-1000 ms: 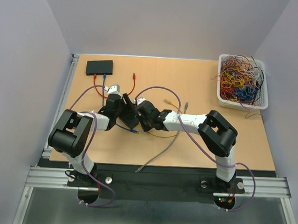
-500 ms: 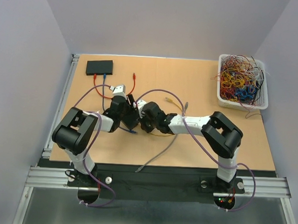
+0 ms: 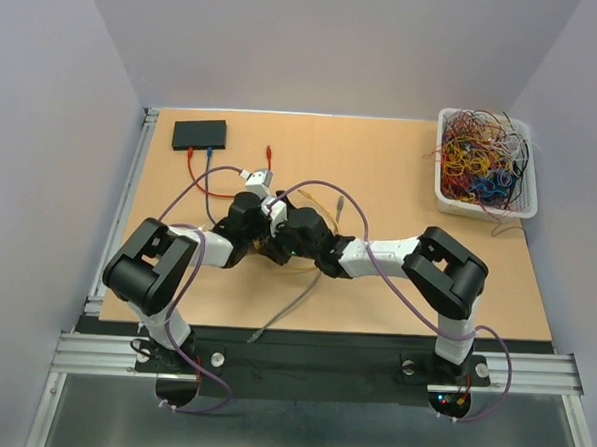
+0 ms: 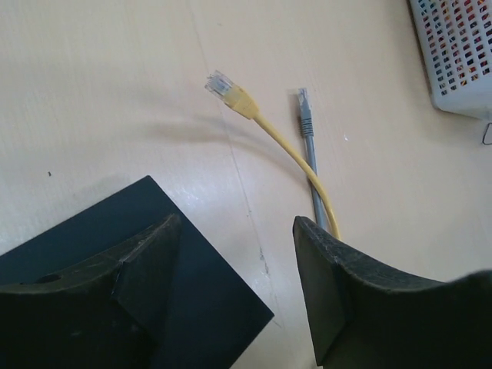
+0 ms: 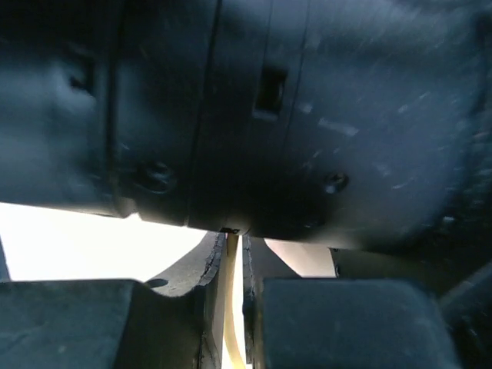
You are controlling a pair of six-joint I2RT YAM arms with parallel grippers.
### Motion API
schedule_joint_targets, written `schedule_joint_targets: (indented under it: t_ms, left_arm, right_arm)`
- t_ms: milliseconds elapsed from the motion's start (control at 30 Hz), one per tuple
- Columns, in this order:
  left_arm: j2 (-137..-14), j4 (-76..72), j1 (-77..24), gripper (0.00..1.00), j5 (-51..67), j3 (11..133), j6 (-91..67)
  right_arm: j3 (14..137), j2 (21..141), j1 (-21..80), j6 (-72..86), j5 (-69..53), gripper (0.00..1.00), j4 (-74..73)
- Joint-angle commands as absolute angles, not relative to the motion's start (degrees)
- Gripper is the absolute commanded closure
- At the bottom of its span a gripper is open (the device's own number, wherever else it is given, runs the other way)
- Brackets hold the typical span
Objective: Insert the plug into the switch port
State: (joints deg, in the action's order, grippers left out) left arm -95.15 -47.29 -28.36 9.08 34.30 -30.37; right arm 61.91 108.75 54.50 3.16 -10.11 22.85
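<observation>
The black switch (image 3: 199, 133) lies at the table's far left with a red and a blue cable plugged into it. The yellow cable's plug (image 4: 227, 86) hangs free above the table, and its cable (image 3: 335, 207) runs toward the grippers. My left gripper (image 4: 237, 231) is open and empty, low over the table centre (image 3: 266, 232), the yellow plug ahead of it. My right gripper (image 5: 233, 254) is nearly closed on a thin yellow strip, the yellow cable. It sits right against the left gripper (image 3: 280, 249). The left arm's dark body fills the right wrist view.
A grey cable's plug (image 4: 305, 104) lies beside the yellow one, and the cable (image 3: 289, 303) trails to the near edge. A white basket (image 3: 469, 208) of tangled wires stands at the far right. A dark flat corner (image 4: 177, 269) lies under the left finger. Purple arm leads loop over the centre.
Both grippers have closed in on each other at the table centre. The left wrist swung right and the right gripper pushed left. The grey cable's near end slid left.
</observation>
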Motion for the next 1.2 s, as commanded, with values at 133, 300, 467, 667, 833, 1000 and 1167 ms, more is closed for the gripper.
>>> schedule_joint_targets:
  t_ms: [133,300,467,667,833,1000,1167]
  left_arm:
    - [-94.92,-29.97,-31.73,0.28,11.17,31.02,-33.57]
    - [-94.22,-28.13,-31.73,0.28,9.76,32.43,-34.01]
    - [-92.29,-26.11,-31.82,0.28,8.00,33.05,-33.84]
    - [-88.69,-21.36,-31.73,0.28,4.40,34.10,-32.87]
    - [-86.05,-18.73,-31.64,0.28,2.03,34.36,-32.43]
    - [-82.45,-15.56,-31.55,0.28,0.44,35.24,-32.61]
    - [-76.21,-11.26,-31.55,0.28,-3.07,35.77,-32.78]
  right_arm:
    - [55.29,103.01,55.11,1.66,2.63,0.93,40.35]
    - [48.71,99.24,55.02,3.51,6.59,0.88,38.41]
    - [44.74,95.02,55.02,4.22,10.54,0.85,36.13]
    - [42.37,89.74,55.02,4.13,16.34,0.49,30.42]
    - [42.45,85.71,55.02,3.87,20.74,0.31,24.71]
    - [42.89,79.64,54.93,7.20,25.47,0.20,20.23]
    - [48.16,79.19,52.48,11.41,32.08,0.14,10.74]
